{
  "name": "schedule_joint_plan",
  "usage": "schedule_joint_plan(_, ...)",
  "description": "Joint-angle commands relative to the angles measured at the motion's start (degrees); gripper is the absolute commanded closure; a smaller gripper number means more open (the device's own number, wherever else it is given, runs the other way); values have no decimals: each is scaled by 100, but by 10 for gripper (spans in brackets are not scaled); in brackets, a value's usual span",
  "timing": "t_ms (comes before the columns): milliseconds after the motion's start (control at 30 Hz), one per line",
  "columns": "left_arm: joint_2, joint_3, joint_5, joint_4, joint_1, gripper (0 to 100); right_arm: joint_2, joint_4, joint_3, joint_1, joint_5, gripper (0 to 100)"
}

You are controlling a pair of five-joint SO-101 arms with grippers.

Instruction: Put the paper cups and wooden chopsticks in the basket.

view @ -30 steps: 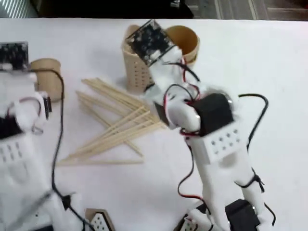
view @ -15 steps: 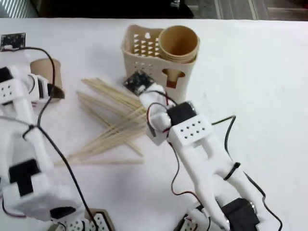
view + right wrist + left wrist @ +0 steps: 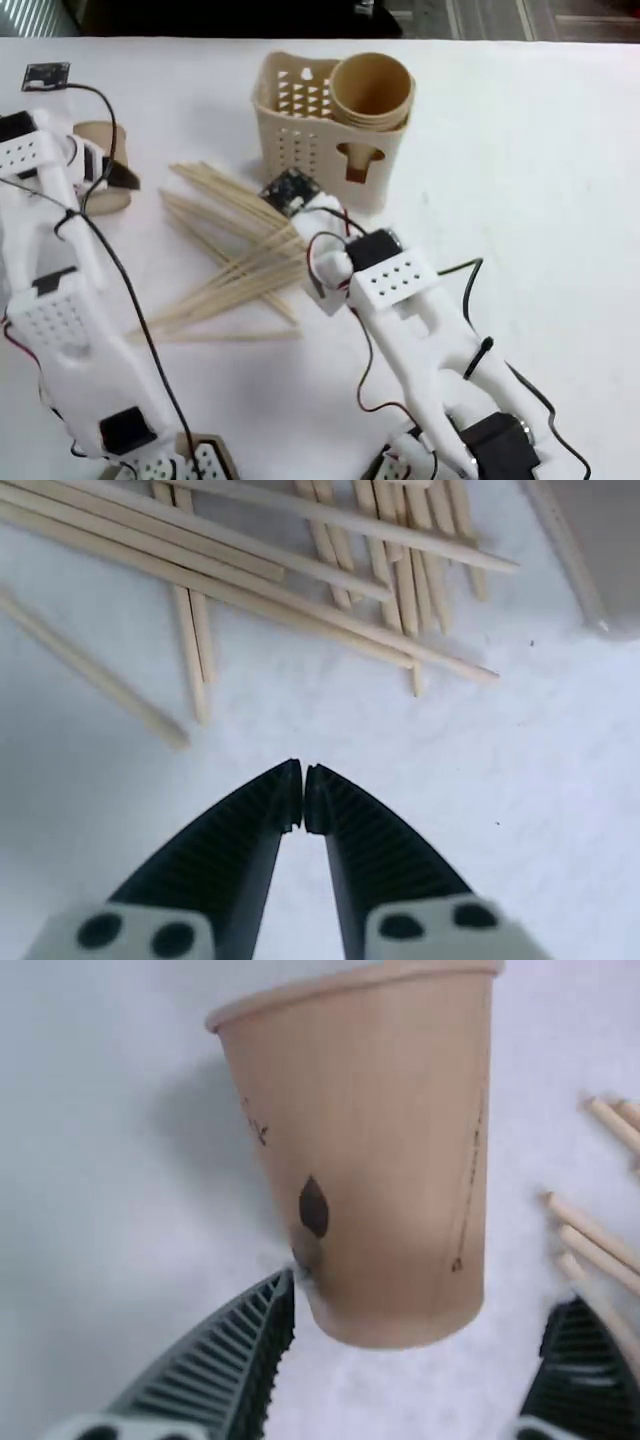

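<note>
1. My left jaws stand apart around the loose cup (image 3: 380, 1160). One finger sits close against its base. The other is clear of it on the far side, next to the ends of some chopsticks (image 3: 590, 1235).
2. My right jaws are together and hold nothing. They hang low over bare desk (image 3: 520, 780), near the chopstick pile.
3. The cup sits at the left of the desk, well apart from the basket (image 3: 300, 140), which holds a stack of cups (image 3: 372, 90) at one end. The chopsticks lie in a crossed fan just beside the basket.
4. Left risk: the near finger would meet the cup first and could shove or tip it. A hard squeeze could crush the thin paper, and the far finger might snag a chopstick.
5. Right risk: shut jaws can only push, scattering the sticks. Flat, crossed sticks may slip or come up skewed, and my arm is close enough to knock the basket.
</note>
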Motion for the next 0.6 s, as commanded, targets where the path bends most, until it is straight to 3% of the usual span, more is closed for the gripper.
schedule_joint_plan(0,435,-923,-62,114,110,619,-268,-84,-26,13,35,978)
schedule_joint_plan(367,1842,-2479,-62,237,110,715,-268,-84,-18,22,35,978)
schedule_joint_plan(567,1851,-3745,-62,1292,207,749,-268,-92,-18,400,35,978)
